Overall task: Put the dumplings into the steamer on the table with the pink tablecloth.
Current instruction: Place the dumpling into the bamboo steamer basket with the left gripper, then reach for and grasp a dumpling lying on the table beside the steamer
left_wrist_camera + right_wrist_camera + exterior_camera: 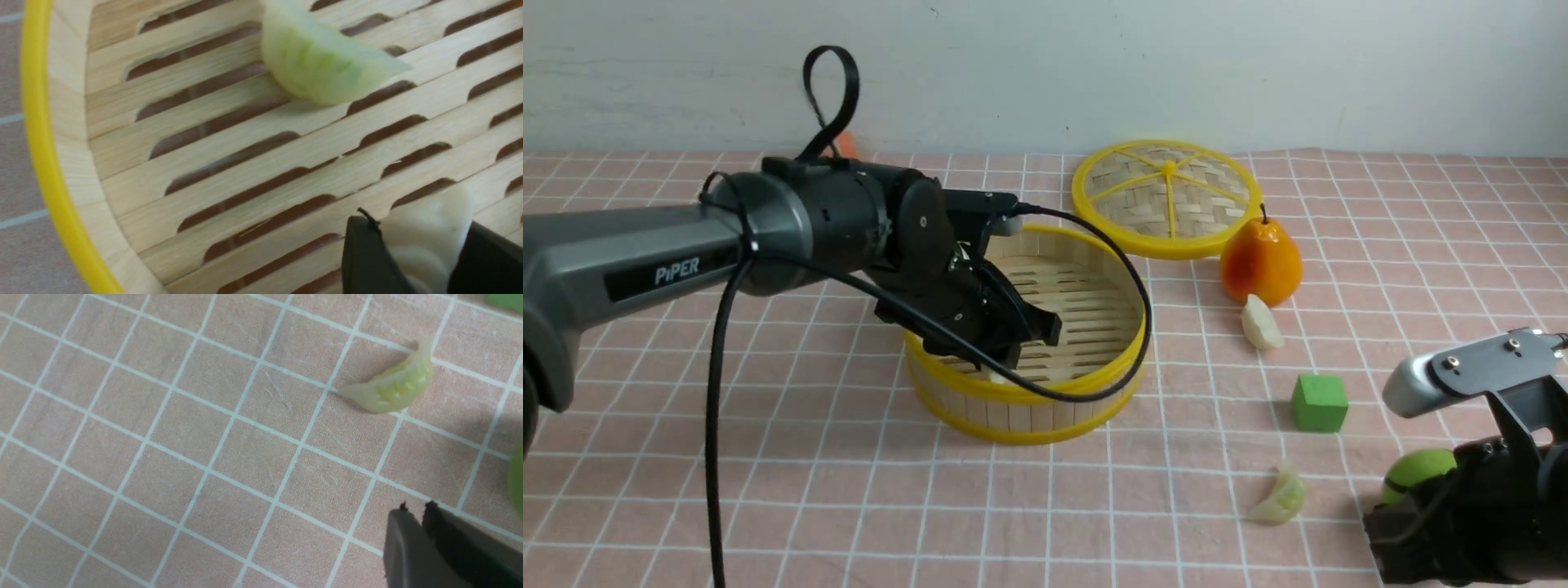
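The left hand (1029, 341) reaches down inside the steamer (1029, 412), its two black fingers (367, 261) pinching a cream dumpling (425, 228) close to the slatted floor. A greener dumpling (318, 65) lies on the slats nearby. The right hand (416, 509) hovers clenched and empty over the pink tablecloth (163, 457), near a third dumpling (392, 390). Farther back on the worktop (768, 490), a fourth dumpling (1261, 322) rests just beside the pear (1260, 263).
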Controlling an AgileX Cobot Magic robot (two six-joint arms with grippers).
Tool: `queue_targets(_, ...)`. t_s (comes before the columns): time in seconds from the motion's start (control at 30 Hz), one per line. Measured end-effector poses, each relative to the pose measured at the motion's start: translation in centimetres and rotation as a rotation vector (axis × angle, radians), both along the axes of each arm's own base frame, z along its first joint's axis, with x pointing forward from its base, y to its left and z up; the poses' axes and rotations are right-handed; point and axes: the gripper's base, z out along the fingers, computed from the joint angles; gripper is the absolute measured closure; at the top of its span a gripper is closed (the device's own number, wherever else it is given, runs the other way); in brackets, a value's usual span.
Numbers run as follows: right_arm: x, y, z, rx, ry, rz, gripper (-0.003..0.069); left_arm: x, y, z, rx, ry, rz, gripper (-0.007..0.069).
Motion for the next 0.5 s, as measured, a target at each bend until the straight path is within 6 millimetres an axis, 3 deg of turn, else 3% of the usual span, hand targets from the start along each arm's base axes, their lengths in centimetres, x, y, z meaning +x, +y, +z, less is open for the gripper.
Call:
queue_targets(0.23, 0.0, 0.1, 0.0, 0.021, 0.014, -0.021, 0.058, -0.1, 0.0, 0.2, 0.042, -0.015, -0.028, 0.0183)
queue_targets(0.37, 0.0, 0.3, 0.3, 0.044, 0.07, -0.027, 0.0564, -0.5, 0.4, 2.5, 0.079, -0.013, -0.041, 0.0169)
queue_targets(0.4, 0.4, 0.5, 1.0, 0.055, 0.079, -0.027, 0.0552, -0.8, 0.6, 4.0, 0.079, -0.03, -0.041, 0.0179)
queue_targets(0.43, 1.2, 0.9, 2.0, 0.067, 0.082, -0.021, 0.0518, -1.5, 1.0, 7.5, 0.066, -0.078, -0.036, 0.0219)
queue_targets(0.47, 1.3, 1.0, 2.1, 0.068, 0.08, -0.02, 0.0513, -1.6, 1.1, 8.1, 0.064, -0.09, -0.035, 0.0225)
queue_targets(0.5, 2.7, 1.4, 3.7, 0.083, 0.043, -0.016, 0.0461, -2.8, 1.8, 11.8, 0.043, -0.152, -0.031, 0.0284)
